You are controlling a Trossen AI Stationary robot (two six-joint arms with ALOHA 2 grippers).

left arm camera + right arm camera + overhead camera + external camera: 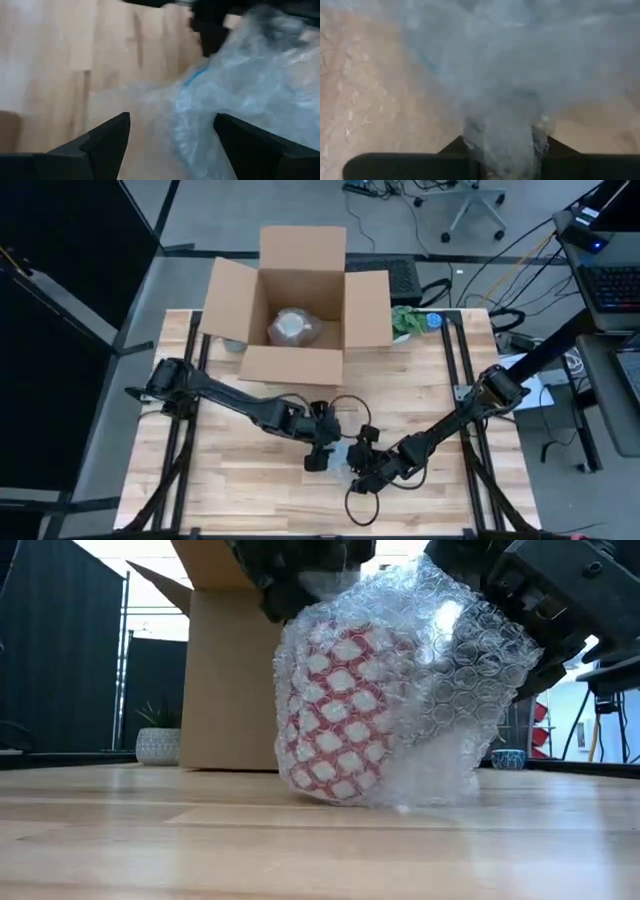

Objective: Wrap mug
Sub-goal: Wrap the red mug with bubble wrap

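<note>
Bubble wrap (430, 690) around red-and-white mug (335, 710), open cardboard box (300, 310) behind. Left gripper (172, 135) spread beside it; right gripper (502, 145) pinching wrap.

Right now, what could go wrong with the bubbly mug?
1. The right gripper pinches only a bunch of bubble wrap, not the mug. Pulling might drag the wrap off or tip the mug.
2. The left gripper is open beside the wrap, so nothing steadies the mug; it could slide on the table.
3. The wrap looks loose and untaped on one side, so it may unroll if released.
</note>
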